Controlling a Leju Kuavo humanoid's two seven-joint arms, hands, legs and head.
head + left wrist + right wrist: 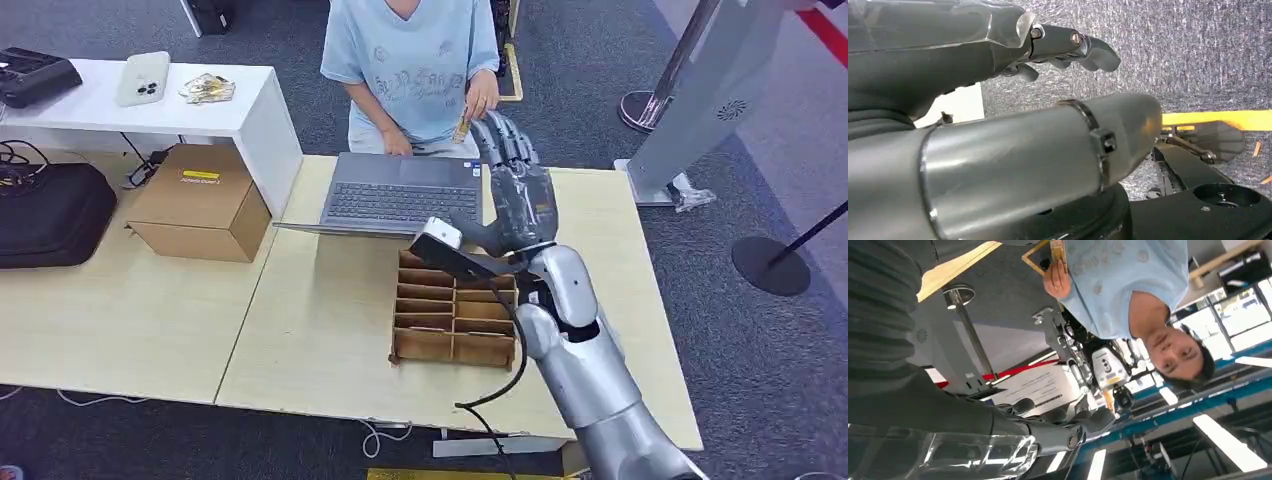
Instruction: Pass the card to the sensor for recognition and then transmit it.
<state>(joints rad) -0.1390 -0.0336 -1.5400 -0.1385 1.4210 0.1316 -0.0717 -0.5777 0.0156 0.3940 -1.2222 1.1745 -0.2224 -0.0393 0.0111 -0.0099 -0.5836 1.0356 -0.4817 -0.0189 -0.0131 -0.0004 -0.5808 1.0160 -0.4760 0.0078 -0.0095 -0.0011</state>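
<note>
A person across the table holds a small yellowish card (462,128) in one hand; in the right wrist view the card (1058,249) sits in that same hand, apart from my fingers. My right hand (518,190) is raised over the table's far side, fingers stretched up towards the person, their tips just right of the card, and nothing is in it. In the right wrist view my right hand (1048,432) has its fingers extended and bare. A small white-and-dark camera (437,238) sits by my thumb, mounted on my right wrist. My left hand (1068,47) hangs over grey carpet, holding nothing.
A brown divider box (455,318) lies on the light wooden table (320,330) under my right forearm. An open laptop (400,195) stands before the person. A cardboard box (198,200) and a black bag (50,215) are at the left. A white stand (700,100) rises at the right.
</note>
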